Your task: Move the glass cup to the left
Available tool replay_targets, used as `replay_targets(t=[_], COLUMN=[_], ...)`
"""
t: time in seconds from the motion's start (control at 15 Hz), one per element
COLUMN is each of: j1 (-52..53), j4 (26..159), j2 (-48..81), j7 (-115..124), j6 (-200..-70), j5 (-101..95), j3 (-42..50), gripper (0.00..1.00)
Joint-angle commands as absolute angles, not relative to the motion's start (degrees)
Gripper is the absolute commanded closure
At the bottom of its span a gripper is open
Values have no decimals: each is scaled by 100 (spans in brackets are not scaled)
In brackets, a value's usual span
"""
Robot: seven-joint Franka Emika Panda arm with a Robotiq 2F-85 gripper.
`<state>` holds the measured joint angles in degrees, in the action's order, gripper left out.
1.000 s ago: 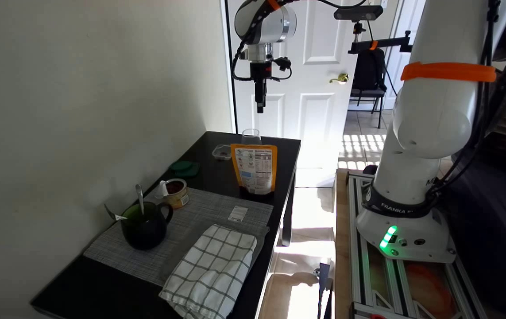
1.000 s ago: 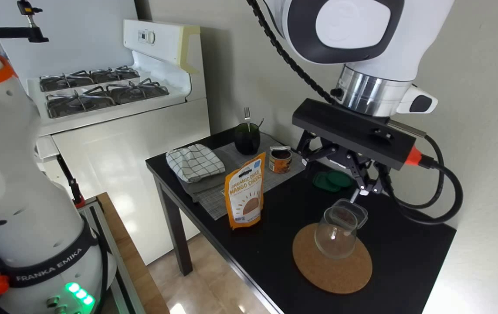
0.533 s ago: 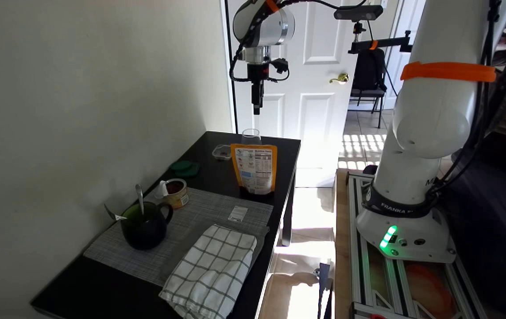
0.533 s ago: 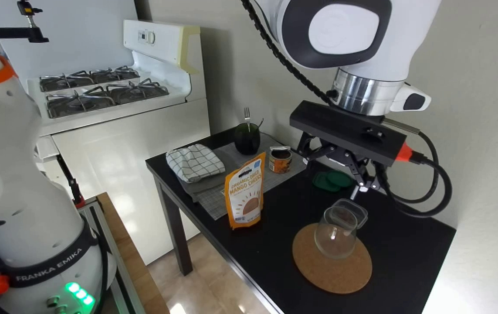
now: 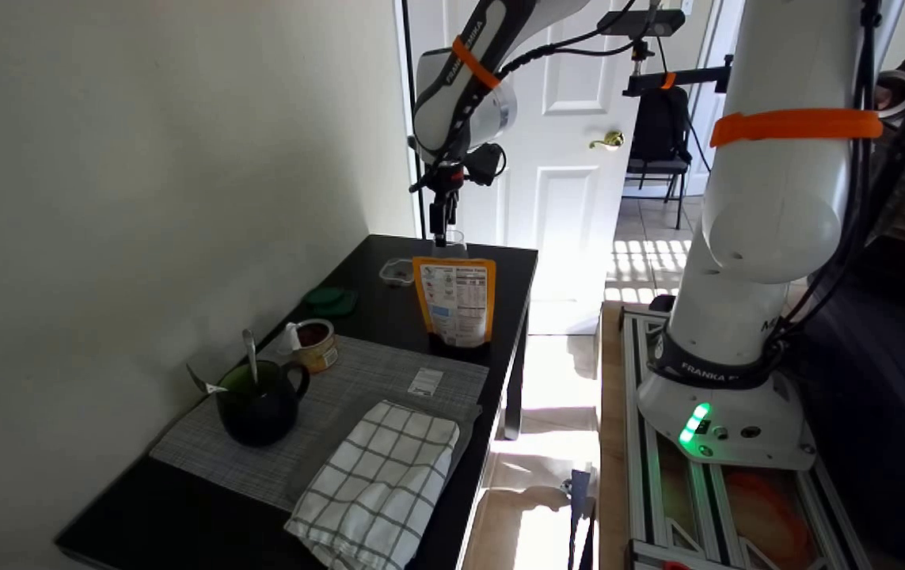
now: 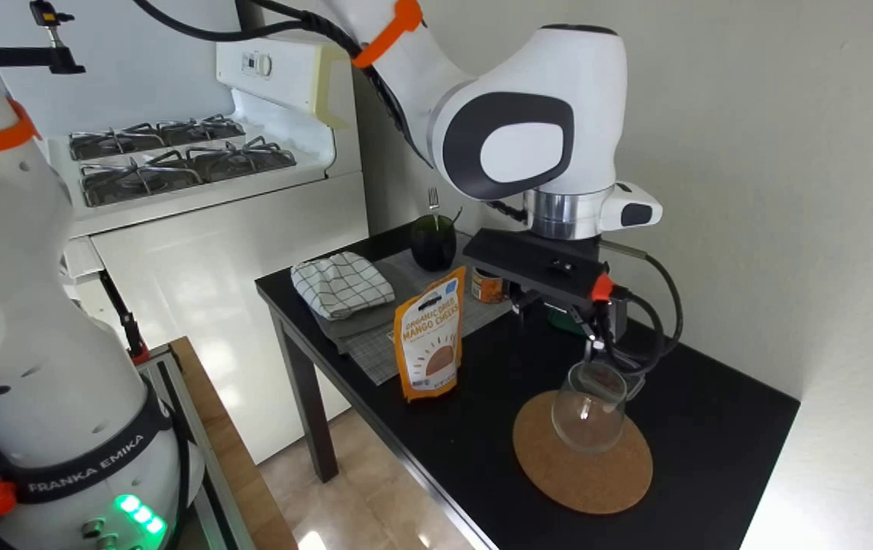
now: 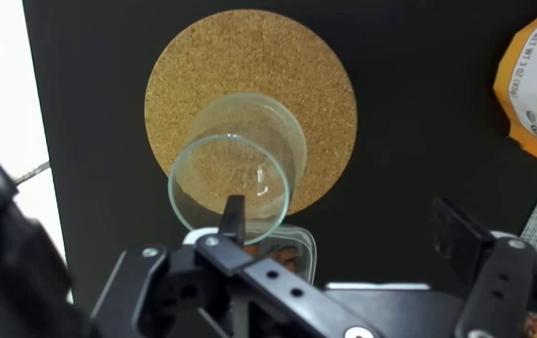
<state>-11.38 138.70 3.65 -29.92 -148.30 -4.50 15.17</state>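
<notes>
In an exterior view you can read "ORGANIC DRIED MANGO CHEEKS" on the front of the orange packet; your wrist view shows "NET WT 3 OZ (85g)" sideways on it. On its back you get the heading "Nutrition Facts", the print below too small to read. "FRANKA EMIKA" stands on the black band around the robot's base and on a dark strip along the arm. You cannot make out the print on the tin.

Your black table carries a gray placemat, a round cork mat and a standing orange packet. Green lids and a clear container share its top.
</notes>
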Motion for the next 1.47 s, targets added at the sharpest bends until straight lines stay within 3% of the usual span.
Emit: replay_targets(t=[0.0,0.93,1.07,1.13,1.4], j1=[-1219,-1495,-1514,-1522,-1539], j4=[13890,13687,13655,13637,13577], j2=[627,1170,1214,1242,1290], j7=[-2392,-2764,-2786,-2787,-2673], j6=[-14923,-15373,-15371,-15376,-15436], j5=[-1002,-693,-711,-716,-834], j3=[1460,1215,1180,1164,1178], gripper=[0,1,26,30,63])
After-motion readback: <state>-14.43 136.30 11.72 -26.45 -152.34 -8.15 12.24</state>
